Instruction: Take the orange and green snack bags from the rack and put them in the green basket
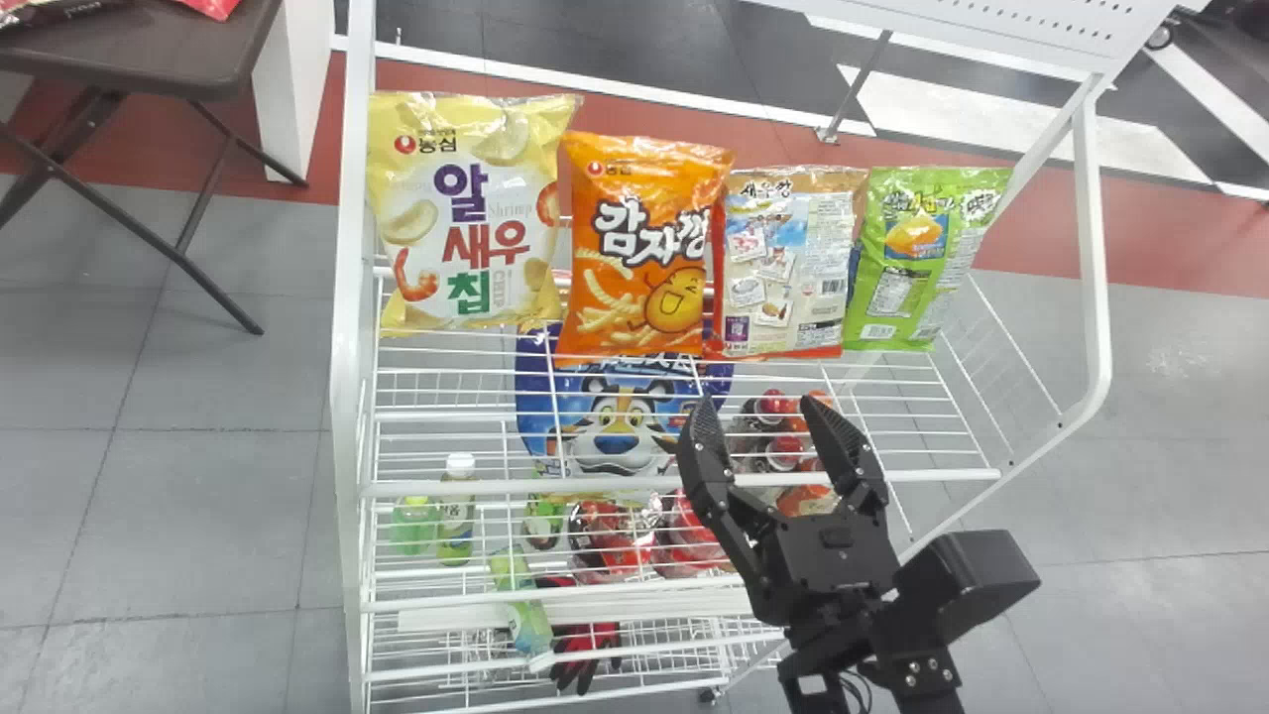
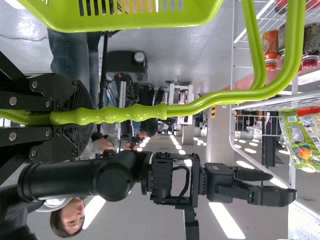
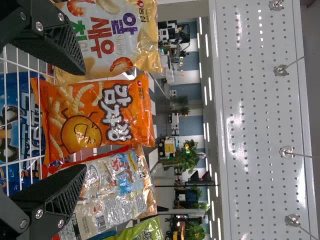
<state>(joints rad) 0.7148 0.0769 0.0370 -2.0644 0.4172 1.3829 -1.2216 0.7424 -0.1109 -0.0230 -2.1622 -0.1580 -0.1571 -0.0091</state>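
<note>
The rack (image 1: 349,397), near the green basket (image 2: 200,12), bore the orange bag (image 1: 639,248) mid-row and the green bag (image 1: 917,263) rightmost, the left gripper (image 2: 80,117) clenched the handle (image 2: 200,104), and the spread, empty right gripper (image 1: 759,405) needed centring before a soft squeeze.

Dark folding table (image 1: 139,55) on gray tiled floor (image 1: 213,397).
</note>
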